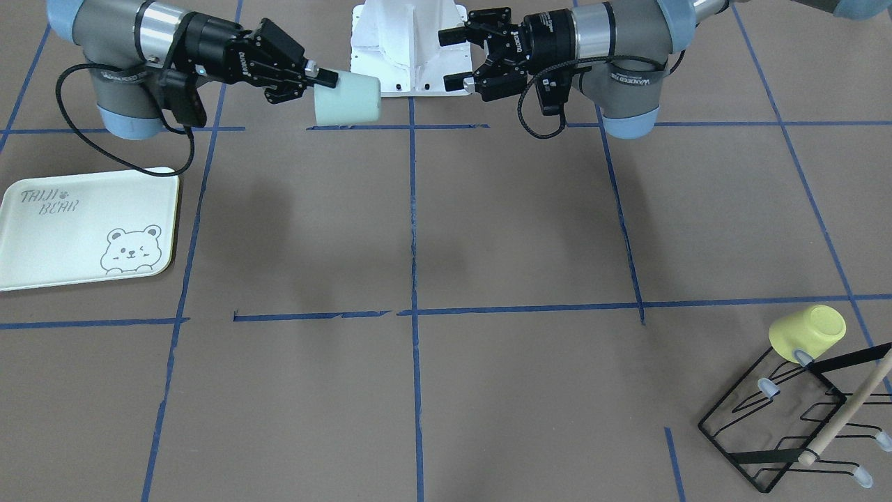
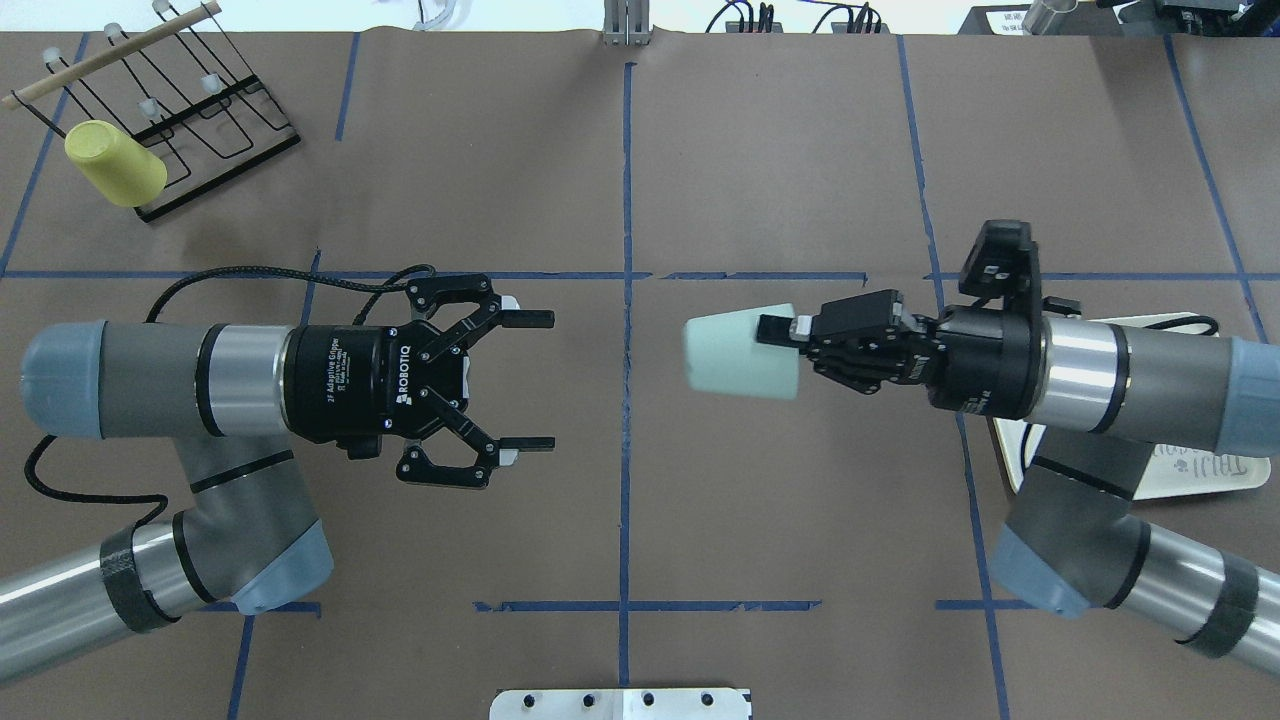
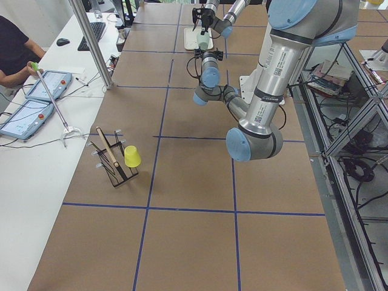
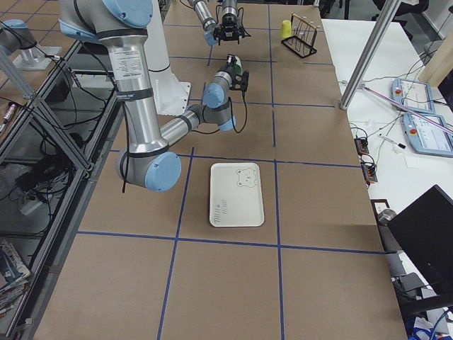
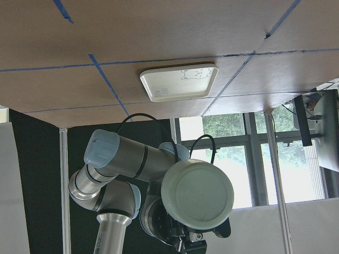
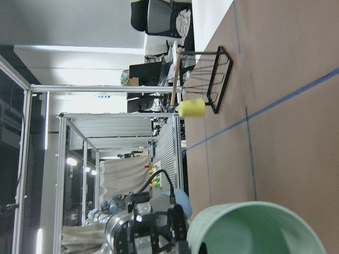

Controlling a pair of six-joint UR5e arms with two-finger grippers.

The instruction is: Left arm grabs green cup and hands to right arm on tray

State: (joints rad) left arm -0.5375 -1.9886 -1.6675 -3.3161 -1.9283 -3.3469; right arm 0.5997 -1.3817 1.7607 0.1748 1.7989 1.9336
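Observation:
My right gripper (image 2: 785, 337) is shut on the rim of the green cup (image 2: 738, 351) and holds it on its side in the air above the table's middle. In the front view the right gripper (image 1: 325, 75) and the cup (image 1: 347, 100) show at the upper left. My left gripper (image 2: 550, 380) is open and empty, and it faces the cup's base across a gap; it also shows in the front view (image 1: 448, 59). The left wrist view shows the cup's base (image 5: 197, 194), the right wrist view its open mouth (image 6: 254, 227). The tray (image 1: 49, 237) lies empty on the table under the right arm.
A pale yellow cup (image 2: 115, 163) hangs on a black wire rack (image 2: 215, 110) with a wooden stick at the table's far left corner; it also shows in the front view (image 1: 807, 333). Blue tape lines cross the brown table. The tray is partly hidden below the right arm in the overhead view (image 2: 1190, 475).

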